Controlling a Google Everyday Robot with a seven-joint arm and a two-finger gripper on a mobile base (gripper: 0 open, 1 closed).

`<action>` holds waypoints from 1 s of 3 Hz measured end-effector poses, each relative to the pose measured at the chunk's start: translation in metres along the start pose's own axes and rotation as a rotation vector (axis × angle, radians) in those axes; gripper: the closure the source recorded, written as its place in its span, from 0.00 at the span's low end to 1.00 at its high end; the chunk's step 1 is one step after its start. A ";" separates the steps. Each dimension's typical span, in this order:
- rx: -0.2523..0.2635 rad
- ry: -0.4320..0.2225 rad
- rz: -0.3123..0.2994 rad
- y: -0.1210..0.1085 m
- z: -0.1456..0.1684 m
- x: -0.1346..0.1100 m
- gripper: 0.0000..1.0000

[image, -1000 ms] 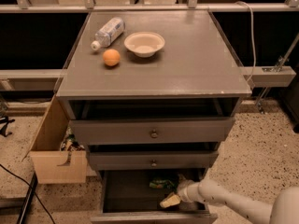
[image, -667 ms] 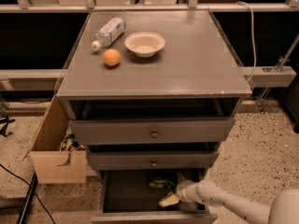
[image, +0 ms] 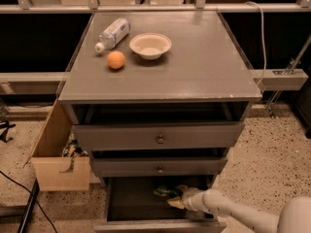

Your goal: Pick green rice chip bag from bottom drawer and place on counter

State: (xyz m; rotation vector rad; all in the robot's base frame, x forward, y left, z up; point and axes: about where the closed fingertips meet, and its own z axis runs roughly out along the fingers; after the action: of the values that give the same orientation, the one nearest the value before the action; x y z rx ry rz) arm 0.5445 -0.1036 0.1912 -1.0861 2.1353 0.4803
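Grey cabinet (image: 121,137): 3 drawers, all pulled out to some degree, the lowest the furthest.

Table (image: 204,62), the cabinet's flat grey top: carries 3 items, all in the back-left part. The right half and front are bare grey surface.

Arm (image: 238,212): white, comes in from the lower-right corner and reaches left into the lowest drawer.

Bottom drawer (image: 129,203): open, dark inside, with the front panel at the lower frame edge. The 2 drawers above it each have 1 round knob.

Open wooden box (image: 58,171): on the floor just left of the cabinet, with clutter inside that is too dark to identify.

White bowl (image: 150,45): upright on the table, back-centre.

Plastic bottle (image: 112,33): lies on its side left of the bowl, cap end toward the front-left.

Green rice chip bag (image: 165,192): inside the bottom drawer toward the back, under the edge of the middle drawer, partly shadowed. Not on the table.

Orange (image: 116,59): on the table in front of the bottle, apart from the bowl.

Gripper (image: 179,200): inside the bottom drawer, right at the bag's right-front edge. It looks in contact with the bag. It is partly open and closing. Cannot tell whether it has the bag.
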 end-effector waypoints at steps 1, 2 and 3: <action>0.000 0.000 0.000 0.000 0.000 0.000 0.73; 0.000 0.000 0.000 0.000 0.000 0.000 0.96; 0.000 0.000 0.000 0.000 0.000 0.000 1.00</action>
State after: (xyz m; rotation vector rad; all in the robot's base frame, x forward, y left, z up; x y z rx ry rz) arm 0.5444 -0.1035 0.1911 -1.0861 2.1353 0.4805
